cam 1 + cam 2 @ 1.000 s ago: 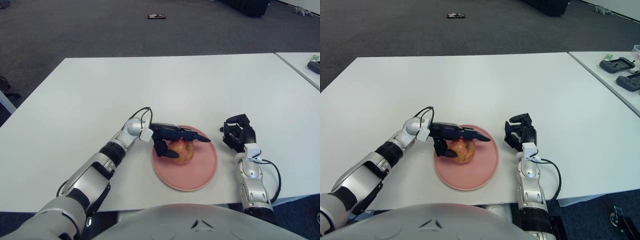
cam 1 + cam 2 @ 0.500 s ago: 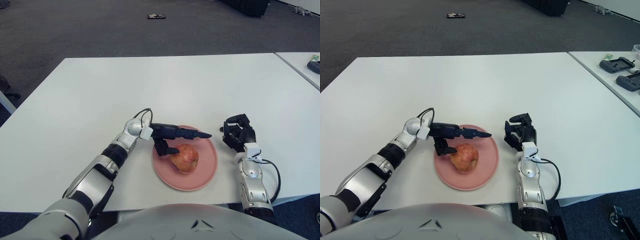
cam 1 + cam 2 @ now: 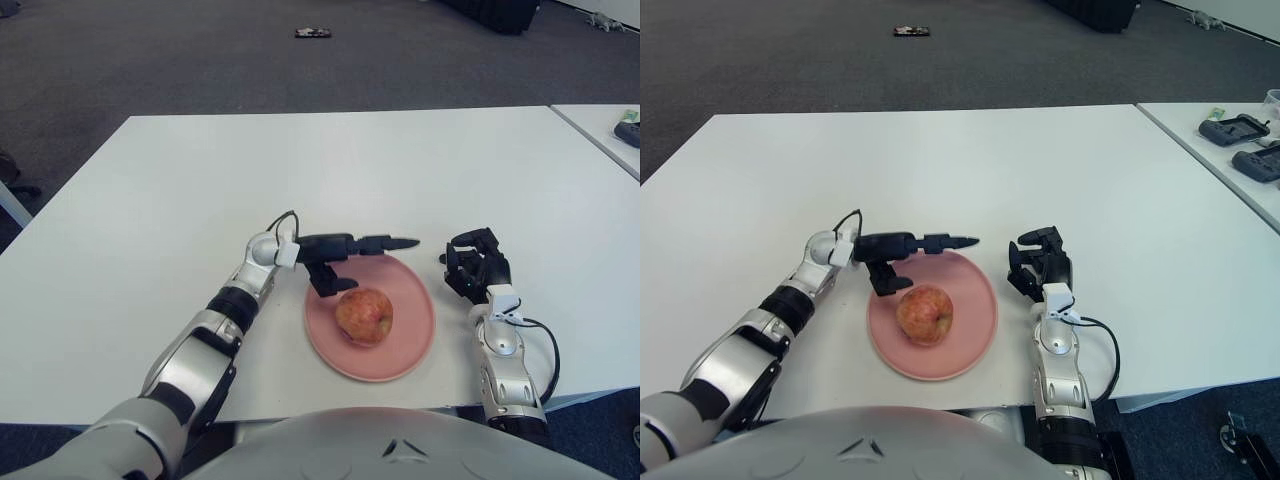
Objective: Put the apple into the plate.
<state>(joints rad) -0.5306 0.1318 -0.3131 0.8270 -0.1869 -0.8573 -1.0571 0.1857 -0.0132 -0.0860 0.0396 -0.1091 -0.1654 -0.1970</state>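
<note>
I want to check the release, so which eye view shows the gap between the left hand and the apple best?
The left eye view: the left hand has open fingers clear above the apple on the plate. The right eye view shows the same gap, no better.

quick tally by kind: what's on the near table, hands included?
apple: 1, lying on the plate
plate: 1, pink
hands: 2; left hand over the plate's far-left rim, fingers spread, holding nothing; right hand beside the plate's right edge
total: 4
</note>
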